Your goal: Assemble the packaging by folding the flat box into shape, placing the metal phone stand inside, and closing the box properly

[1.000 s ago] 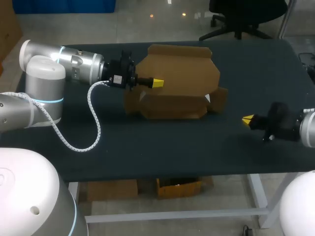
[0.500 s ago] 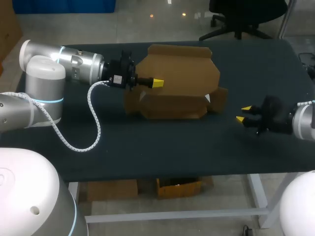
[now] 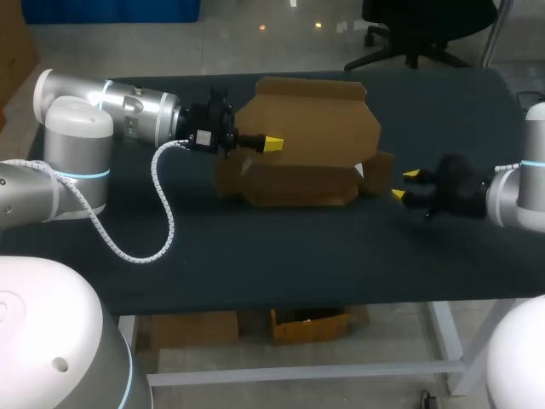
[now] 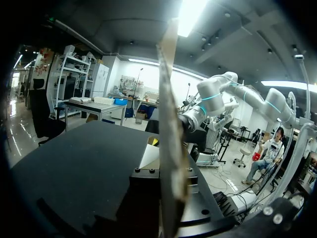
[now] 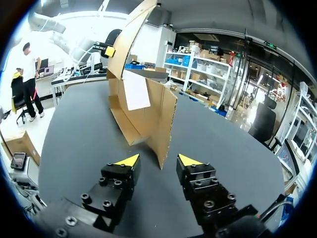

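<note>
The half-folded brown cardboard box stood mid-way across the dark tabletop, lid panel raised. The left gripper had its jaws clamped on that panel. The right gripper, jaws apart and empty, sat just short of a side flap. No phone stand showed, so loading and closing apparently remained.

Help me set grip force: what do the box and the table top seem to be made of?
The box looks like brown cardboard: matte, with creased flaps and thin raw-cut edges; one inner flap shows white. The table top looks like a dark, matte mat with hardly any glare; rubber, felt or painted board, I cannot tell.
</note>
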Controlling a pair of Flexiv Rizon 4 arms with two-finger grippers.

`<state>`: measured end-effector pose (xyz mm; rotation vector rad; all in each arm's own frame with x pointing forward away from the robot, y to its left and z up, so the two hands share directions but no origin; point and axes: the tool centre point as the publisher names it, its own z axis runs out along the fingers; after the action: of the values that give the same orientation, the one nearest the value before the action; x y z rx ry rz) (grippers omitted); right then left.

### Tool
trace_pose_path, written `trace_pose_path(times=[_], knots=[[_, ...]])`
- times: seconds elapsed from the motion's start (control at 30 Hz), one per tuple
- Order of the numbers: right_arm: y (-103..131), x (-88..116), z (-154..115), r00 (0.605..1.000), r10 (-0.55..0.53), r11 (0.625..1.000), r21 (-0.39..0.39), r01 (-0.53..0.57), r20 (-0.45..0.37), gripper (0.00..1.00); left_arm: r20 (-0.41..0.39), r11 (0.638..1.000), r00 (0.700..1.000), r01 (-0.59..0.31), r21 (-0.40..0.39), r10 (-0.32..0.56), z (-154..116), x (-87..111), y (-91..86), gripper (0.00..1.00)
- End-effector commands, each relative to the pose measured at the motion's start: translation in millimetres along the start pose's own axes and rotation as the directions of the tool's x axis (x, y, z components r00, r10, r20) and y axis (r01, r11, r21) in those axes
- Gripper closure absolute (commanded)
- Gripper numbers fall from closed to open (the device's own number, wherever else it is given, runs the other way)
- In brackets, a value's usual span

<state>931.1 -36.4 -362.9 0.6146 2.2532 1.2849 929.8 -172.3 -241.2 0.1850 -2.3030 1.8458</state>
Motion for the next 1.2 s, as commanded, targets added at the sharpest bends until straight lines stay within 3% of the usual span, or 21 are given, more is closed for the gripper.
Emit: trace_pose_path(times=[0.03, 0.7, 0.87, 0.93, 0.97, 1.2], knots=[[-2, -3, 15, 1.000, 0.005, 1.000, -0.022, -0.005, 0.003, 0.54, -0.004, 1.000, 1.000, 0.000, -0.001, 0.000, 0, -1.3, 1.8, 1.00], [7, -5, 36, 0.999, 0.048, 0.996, -0.081, -0.048, -0.006, 0.61, -0.004, 1.000, 1.000, 0.000, -0.001, 0.000, 0, -1.3, 1.8, 1.00], [7, -7, 37, 0.999, 0.053, 0.995, -0.084, -0.053, -0.003, 0.78, -0.004, 1.000, 1.000, 0.000, -0.001, 0.000, 0, -1.3, 1.8, 1.00], [7, -6, 37, 0.998, 0.058, 0.994, -0.090, -0.057, -0.002, 0.97, -0.004, 1.000, 1.000, 0.000, -0.001, 0.000, 0, -1.3, 1.8, 1.00], [7, -5, 37, 0.998, 0.058, 0.994, -0.090, -0.058, -0.002, 1.00, -0.004, 1.000, 1.000, 0.000, -0.001, 0.000, 0, -1.3, 1.8, 1.00], [7, -1, 38, 0.998, 0.069, 0.992, -0.107, -0.068, 0.004, 1.00, -0.004, 1.000, 1.000, 0.000, -0.001, 0.000, 0, -1.3, 1.8, 1.00]])
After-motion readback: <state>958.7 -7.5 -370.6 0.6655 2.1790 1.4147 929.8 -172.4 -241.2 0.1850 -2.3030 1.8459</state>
